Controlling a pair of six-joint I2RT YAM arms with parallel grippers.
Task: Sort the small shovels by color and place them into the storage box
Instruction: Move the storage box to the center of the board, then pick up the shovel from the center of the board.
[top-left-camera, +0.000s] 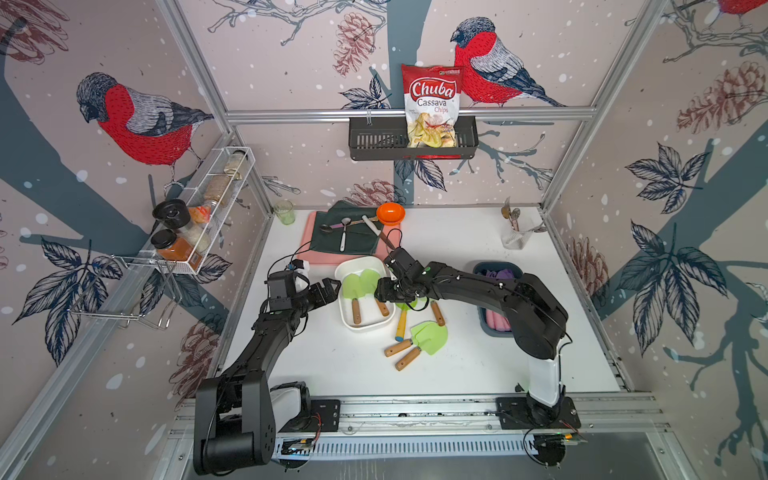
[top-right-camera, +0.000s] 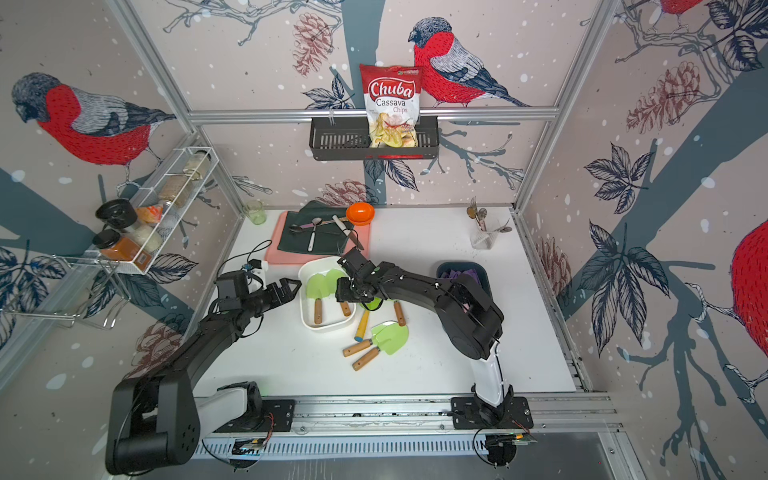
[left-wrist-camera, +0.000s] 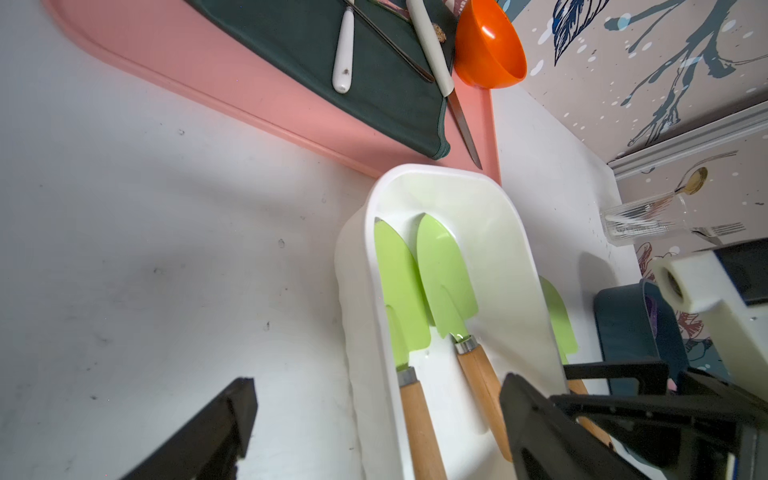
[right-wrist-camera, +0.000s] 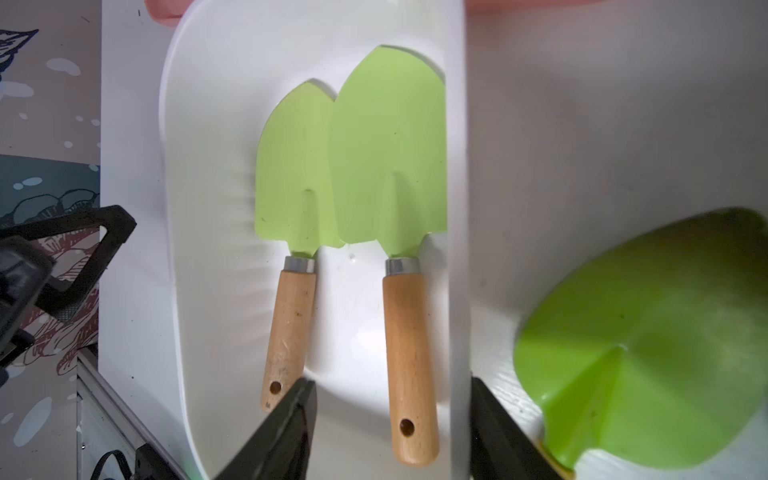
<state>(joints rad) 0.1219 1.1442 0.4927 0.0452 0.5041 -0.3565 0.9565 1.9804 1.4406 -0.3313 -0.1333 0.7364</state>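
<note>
A white storage box (top-left-camera: 365, 327) in mid-table holds two small shovels with light-green blades and wooden handles (top-left-camera: 353, 291) (right-wrist-camera: 390, 166). My right gripper (right-wrist-camera: 392, 384) hovers open over the box's right side; its fingers straddle the right shovel's handle (right-wrist-camera: 409, 353) and the box wall without touching either. My left gripper (left-wrist-camera: 378, 384) is open just left of the box (left-wrist-camera: 449, 183). More green shovels (top-left-camera: 430, 336) lie loose on the table, one with a yellow handle (top-left-camera: 402, 324). A dark-blue box (top-left-camera: 484, 320) on the right holds purple shovels (top-left-camera: 500, 274) with pink handles.
Behind the white box lies a pink tray (top-left-camera: 309, 232) with a dark cloth, spoons, a knife and an orange bowl (top-left-camera: 390, 212). A glass of cutlery (top-left-camera: 515, 237) stands back right and a green cup (top-left-camera: 284, 212) back left. A wire spice rack (top-left-camera: 199, 216) juts from the left wall.
</note>
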